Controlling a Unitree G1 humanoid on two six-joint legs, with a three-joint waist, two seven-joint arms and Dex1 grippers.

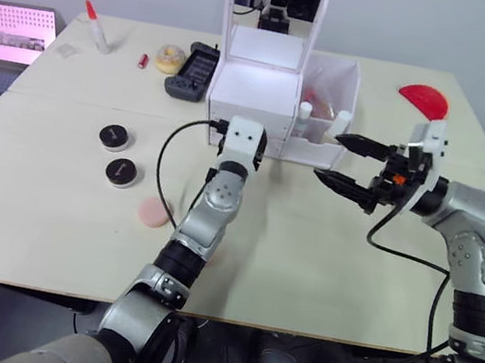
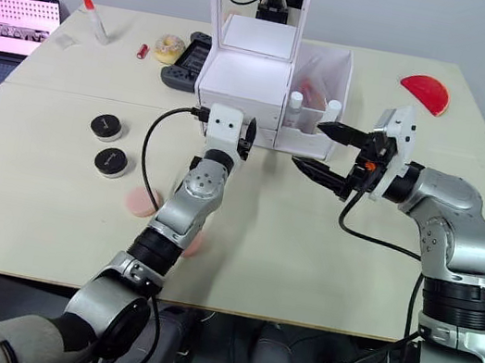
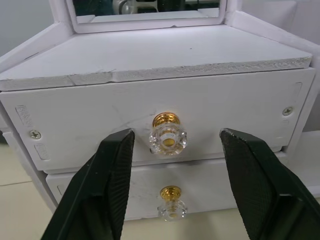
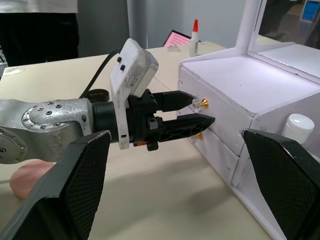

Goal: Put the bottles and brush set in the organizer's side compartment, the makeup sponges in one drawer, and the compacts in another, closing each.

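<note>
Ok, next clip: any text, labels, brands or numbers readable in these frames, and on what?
None can be read.
Pink-lit laptop screen: rows of small marks, too small to read.
Two round black compacts: brownish lid marks, too blurred to read.
Black rectangular handheld device: nothing legible.
White plastic organizer drawer fronts: no lettering.

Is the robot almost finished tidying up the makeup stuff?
Not yet. Two bottles already stand in the side compartment. The left gripper, open, straddles the top drawer's knob. The compacts and a pink sponge lie on the table.
</note>
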